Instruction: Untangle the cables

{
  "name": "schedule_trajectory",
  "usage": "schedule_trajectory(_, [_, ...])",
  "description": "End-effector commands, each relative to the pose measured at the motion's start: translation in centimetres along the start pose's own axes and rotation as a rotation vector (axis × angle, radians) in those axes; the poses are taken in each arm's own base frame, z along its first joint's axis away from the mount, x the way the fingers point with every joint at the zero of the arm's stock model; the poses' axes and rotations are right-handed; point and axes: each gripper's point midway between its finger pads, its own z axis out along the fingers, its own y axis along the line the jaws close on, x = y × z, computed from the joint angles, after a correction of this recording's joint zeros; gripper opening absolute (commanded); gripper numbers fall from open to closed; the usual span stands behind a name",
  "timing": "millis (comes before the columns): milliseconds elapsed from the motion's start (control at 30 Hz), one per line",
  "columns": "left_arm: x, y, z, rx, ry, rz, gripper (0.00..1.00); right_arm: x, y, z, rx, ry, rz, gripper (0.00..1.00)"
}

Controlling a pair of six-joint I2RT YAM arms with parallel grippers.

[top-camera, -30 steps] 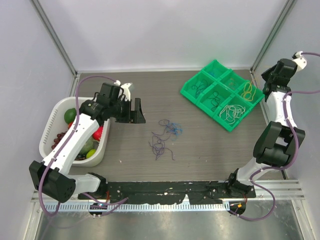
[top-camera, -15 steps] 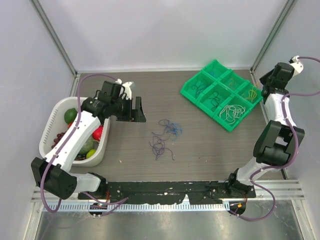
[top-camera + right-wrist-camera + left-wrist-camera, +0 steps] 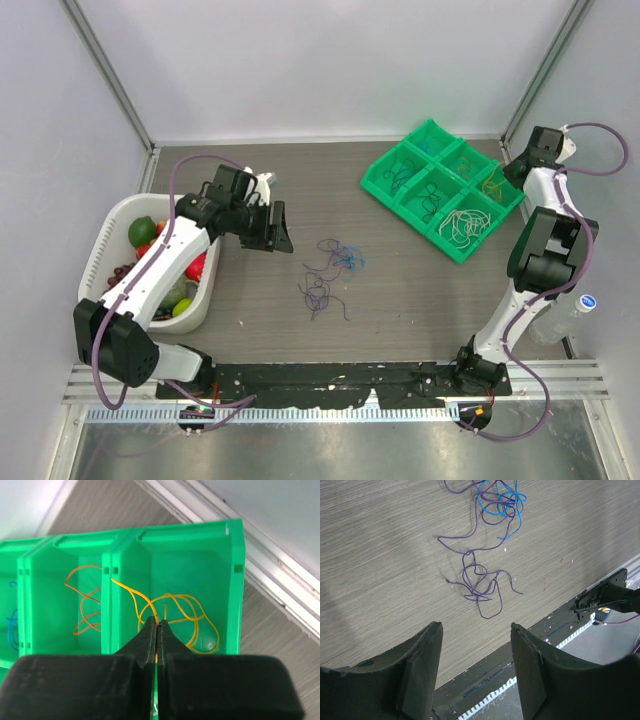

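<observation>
A loose tangle of purple and blue cables (image 3: pixel 328 270) lies mid-table. In the left wrist view the purple strands (image 3: pixel 480 580) and the blue ones (image 3: pixel 500 500) lie ahead of my left gripper (image 3: pixel 476 626), which hovers open and empty. A green compartment tray (image 3: pixel 432 130) at the back right holds sorted cables. My right gripper (image 3: pixel 158 622) is shut on a yellow cable (image 3: pixel 190 610) over the tray's corner compartment (image 3: pixel 512 172). An orange cable (image 3: pixel 85 605) lies in the neighbouring compartment.
A white basket (image 3: pixel 110 240) of fruit stands at the left under my left arm. A plastic bottle (image 3: pixel 580 305) lies at the right edge beside the right arm. A black rail (image 3: pixel 340 378) runs along the near edge.
The right arm has swung to the left, bringing its gripper down at the tray's yellow compartment. The left gripper's jaws have narrowed a little, and it has shifted slightly.
</observation>
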Motion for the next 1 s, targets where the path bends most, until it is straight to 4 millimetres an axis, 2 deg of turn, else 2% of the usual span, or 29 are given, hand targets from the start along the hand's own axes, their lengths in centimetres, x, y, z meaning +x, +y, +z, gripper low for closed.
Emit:
schedule_trajectory(0, [0.0, -0.7, -0.6, 0.042, -0.010, 0.019, 0.60, 0.4, -0.2, -1.4, 0.108, 0.034, 0.003, 0.02])
schedule_trajectory(200, [0.4, -0.3, 0.5, 0.046, -0.002, -0.019, 0.61, 0.6, -1.9, -1.2, 0.204, 0.041, -0.067, 0.04])
schedule_trajectory(233, [0.5, -0.5, 0.7, 0.063, 0.001, -0.028, 0.62, 0.1, -1.5, -1.1, 0.199, 0.036, -0.073, 0.07])
schedule_trajectory(267, [0.5, -0.7, 0.8, 0.077, -0.001, -0.032, 0.63, 0.8, -1.6, -0.7, 0.197, 0.068, -0.100, 0.09])
schedule_trajectory(333, [0.5, -0.8, 1.1, 0.090, 0.005, -0.033, 0.66, 0.7, -1.0, -0.7, 0.176, 0.084, -0.114, 0.18])
schedule_trajectory(400, [0.5, -1.0, 1.3, 0.100, 0.017, -0.029, 0.68, 0.1, 0.1, -1.3, 0.150, 0.071, -0.130, 0.27])
schedule_trajectory(433, [0.4, -1.0, 1.4, 0.103, 0.018, -0.030, 0.68, -0.4, 1.1, -1.8, 0.137, 0.054, -0.145, 0.34])
schedule_trajectory(467, [0.3, -1.0, 1.8, 0.105, 0.020, -0.037, 0.69, -0.8, 0.8, -2.6, 0.177, 0.047, -0.164, 0.37])
schedule_trajectory(500, [0.3, -0.8, 2.1, 0.104, 0.025, -0.048, 0.69, -1.6, 2.2, -3.5, 0.172, 0.025, -0.180, 0.45])
schedule_trajectory(533, [0.3, -0.9, 2.5, 0.109, 0.028, -0.058, 0.69, -1.5, 1.5, -4.4, 0.233, 0.040, -0.203, 0.48])
schedule_trajectory(567, [0.5, -0.7, 2.9, 0.111, 0.035, -0.073, 0.69, -2.3, 2.3, -5.5, 0.230, 0.022, -0.209, 0.52])
schedule_trajectory(667, [1.1, -0.5, 4.2, 0.132, 0.047, -0.113, 0.65, -2.1, 1.5, -8.8, 0.263, 0.032, -0.221, 0.56])
schedule_trajectory(700, [1.1, -0.5, 4.6, 0.141, 0.048, -0.119, 0.65, -1.1, 1.1, -10.4, 0.255, 0.041, -0.228, 0.61])
schedule_trajectory(733, [1.4, -0.3, 5.0, 0.138, 0.060, -0.133, 0.64, -0.9, 1.4, -10.9, 0.231, 0.029, -0.227, 0.62])
schedule_trajectory(767, [1.5, -0.1, 5.5, 0.136, 0.070, -0.141, 0.62, 0.5, 1.3, -12.4, 0.213, 0.040, -0.245, 0.62])
schedule_trajectory(800, [1.6, 0.2, 6.0, 0.129, 0.084, -0.154, 0.61, 1.1, 2.2, -12.8, 0.160, 0.038, -0.251, 0.62])
schedule_trajectory(833, [1.7, 0.4, 6.5, 0.122, 0.096, -0.169, 0.60, 2.8, 2.6, -14.1, 0.123, 0.050, -0.283, 0.62])
schedule_trajectory(867, [1.8, 0.6, 7.1, 0.120, 0.109, -0.183, 0.59, 3.8, 3.6, -14.8, 0.066, 0.051, -0.299, 0.62])
schedule_trajectory(900, [1.9, 0.8, 7.7, 0.115, 0.122, -0.201, 0.59, 6.5, 4.7, -15.9, -0.008, 0.090, -0.349, 0.62])
schedule_trajectory(933, [2.0, 0.9, 8.1, 0.118, 0.131, -0.212, 0.59, 7.8, 6.9, -16.7, -0.129, 0.111, -0.358, 0.62])
schedule_trajectory(967, [2.1, 1.0, 8.7, 0.118, 0.145, -0.222, 0.59, 11.4, 9.3, -18.5, -0.272, 0.169, -0.407, 0.62])
